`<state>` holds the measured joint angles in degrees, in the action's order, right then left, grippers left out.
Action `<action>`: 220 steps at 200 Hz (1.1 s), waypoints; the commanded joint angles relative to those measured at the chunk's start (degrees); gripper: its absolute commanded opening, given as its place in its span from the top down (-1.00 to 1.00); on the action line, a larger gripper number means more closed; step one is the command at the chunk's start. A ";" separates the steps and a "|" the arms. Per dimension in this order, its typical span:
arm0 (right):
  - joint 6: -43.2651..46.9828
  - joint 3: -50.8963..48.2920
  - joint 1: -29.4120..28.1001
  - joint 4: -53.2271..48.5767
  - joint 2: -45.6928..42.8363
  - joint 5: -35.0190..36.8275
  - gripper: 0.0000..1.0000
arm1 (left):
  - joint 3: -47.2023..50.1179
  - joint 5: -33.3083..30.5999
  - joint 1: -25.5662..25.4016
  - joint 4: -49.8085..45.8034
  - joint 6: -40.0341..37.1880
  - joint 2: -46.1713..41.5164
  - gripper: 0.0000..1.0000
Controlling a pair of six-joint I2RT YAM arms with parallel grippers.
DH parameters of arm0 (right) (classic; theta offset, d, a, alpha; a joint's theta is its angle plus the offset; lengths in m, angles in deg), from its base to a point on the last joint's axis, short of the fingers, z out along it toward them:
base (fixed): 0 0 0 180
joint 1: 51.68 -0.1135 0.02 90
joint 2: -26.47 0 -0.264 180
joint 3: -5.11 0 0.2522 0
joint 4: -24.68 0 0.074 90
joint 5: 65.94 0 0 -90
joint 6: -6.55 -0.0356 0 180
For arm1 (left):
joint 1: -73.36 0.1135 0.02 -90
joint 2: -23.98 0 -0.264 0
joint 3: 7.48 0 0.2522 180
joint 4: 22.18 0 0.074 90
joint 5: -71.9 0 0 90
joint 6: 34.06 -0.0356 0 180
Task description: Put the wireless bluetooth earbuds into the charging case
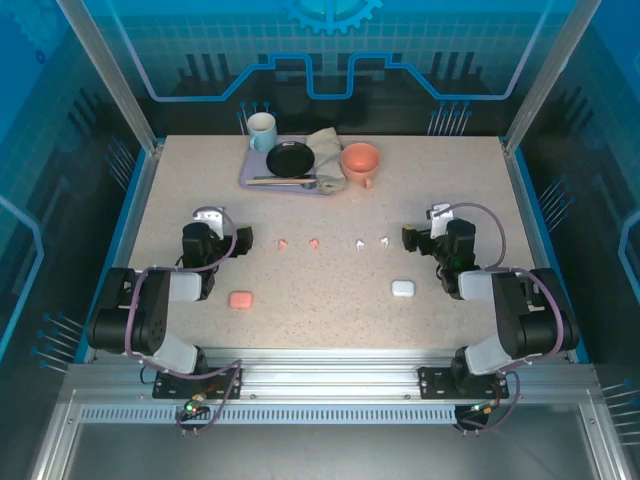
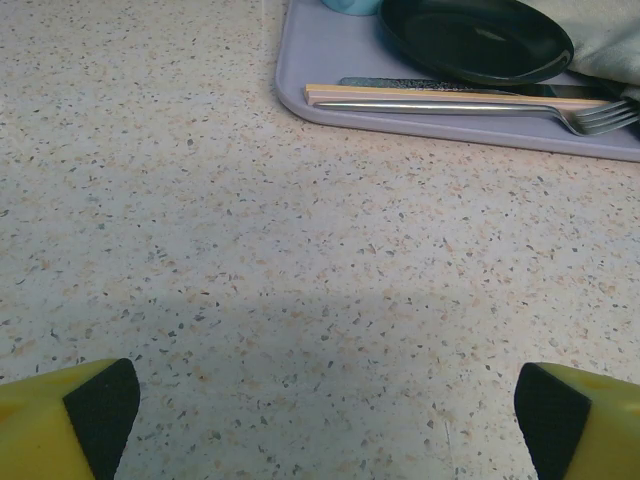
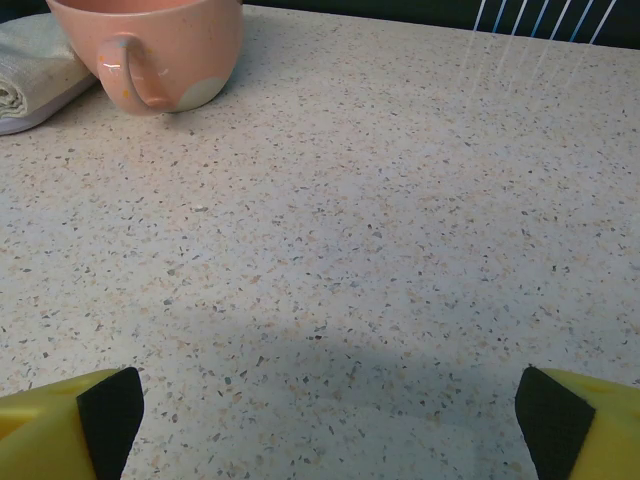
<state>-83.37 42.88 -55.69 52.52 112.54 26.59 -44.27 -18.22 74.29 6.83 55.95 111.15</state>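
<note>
Pink before white: sitting with left gripper (image 1: 240, 240) spread wide, left of the salmon-pink earbuds (image 1: 283, 243) in front of the tray (image 1: 255, 165), right gripper (image 1: 412, 236) equally spread, right of the white earbuds (image 1: 384, 241).

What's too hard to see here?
- Top view: two salmon-pink plastic earbuds and two white plastic earbuds, shapes too tiny.
- Top view: rounded pink case and rounded white case, too small to tell open or shut.
- Right wrist view: pink ceramic cup, rim cut off by top edge.
</note>
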 commanded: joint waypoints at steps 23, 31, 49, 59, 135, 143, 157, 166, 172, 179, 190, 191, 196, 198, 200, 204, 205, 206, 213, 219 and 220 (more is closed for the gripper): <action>0.49 1.27 0.96 0.49 0.07 -0.33 -1.00 | -1.06 1.26 0.17 1.33 0.08 -0.51 -0.98; 0.45 1.32 1.01 0.49 0.07 -0.33 -1.00 | -1.11 1.27 0.24 1.30 0.08 -0.52 -0.98; 0.47 1.32 1.01 0.49 0.07 -0.40 -1.00 | -1.23 1.17 0.21 1.16 0.08 -0.36 -0.98; 0.54 1.24 1.00 0.50 0.07 -0.41 -1.00 | -1.25 1.18 0.22 1.13 0.08 -0.35 -0.98; 0.22 1.39 1.51 0.28 0.12 -1.29 -1.00 | -1.32 0.81 0.13 1.00 0.13 -0.35 -0.98; 0.19 1.44 1.53 0.19 0.08 -1.38 -1.00 | -1.32 0.83 0.13 0.98 0.16 -0.40 -0.98; 0.17 1.39 1.62 0.25 0.07 -1.55 -1.00 | -1.30 0.89 0.21 1.18 0.16 -0.35 -0.98; 0.11 1.43 1.64 0.23 0.07 -1.56 -1.00 | -1.21 0.98 0.13 1.28 0.12 -0.40 -0.98; 0.23 1.25 1.63 0.40 0.07 -1.50 -1.00 | -1.09 1.00 0.24 1.51 0.16 -0.43 -0.98; 0.16 1.04 1.47 0.89 -0.06 -0.83 -1.00 | -0.99 1.20 0.22 1.61 0.16 -0.50 -0.98; -0.51 1.84 0.50 -1.50 -2.20 3.55 -1.00 | -1.59 1.65 0.21 -0.10 -0.01 -1.31 -0.98; -0.56 1.97 0.41 -2.13 -2.51 3.85 -1.00 | -1.67 1.59 0.21 -0.25 -0.01 -1.49 -0.97; -0.66 3.05 0.07 -5.56 -4.15 5.13 -1.00 | -2.15 1.17 0.21 -2.07 0.10 -2.54 -0.98; -0.86 3.63 0.04 -7.24 -4.72 5.61 -1.00 | -2.34 0.82 0.21 -2.64 0.19 -2.89 -0.98; -1.11 4.35 0.01 -9.11 -5.46 6.03 -1.00 | -2.50 0.47 0.21 -3.38 0.35 -3.33 -0.98; -1.90 5.91 -0.08 -12.22 -6.58 6.74 -1.00 | -2.89 -0.07 0.22 -4.88 0.61 -4.05 -0.98; -2.18 6.29 -0.10 -13.77 -6.86 6.94 -1.00 | -2.98 -0.19 0.22 -5.28 0.65 -4.30 -0.98; -2.53 6.78 -0.07 -14.55 -7.13 7.09 -1.00 | -3.12 -0.26 0.26 -5.70 0.72 -4.52 -0.98; -4.91 10.18 0.11 -23.68 -8.64 7.62 -1.00 | -4.01 -0.94 0.21 -8.55 0.78 -5.87 -0.98; -6.69 13.30 0.14 -31.25 -9.47 7.31 -1.00 | -4.76 -1.48 0.26 -11.09 0.86 -6.93 -0.98; -6.81 13.85 0.23 -32.34 -9.62 7.27 -1.00 | -4.93 -1.60 0.24 -11.55 0.91 -7.02 -0.98</action>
<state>-84.66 46.09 -55.41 42.25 108.71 29.93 -45.21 -18.31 74.29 2.91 55.99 109.01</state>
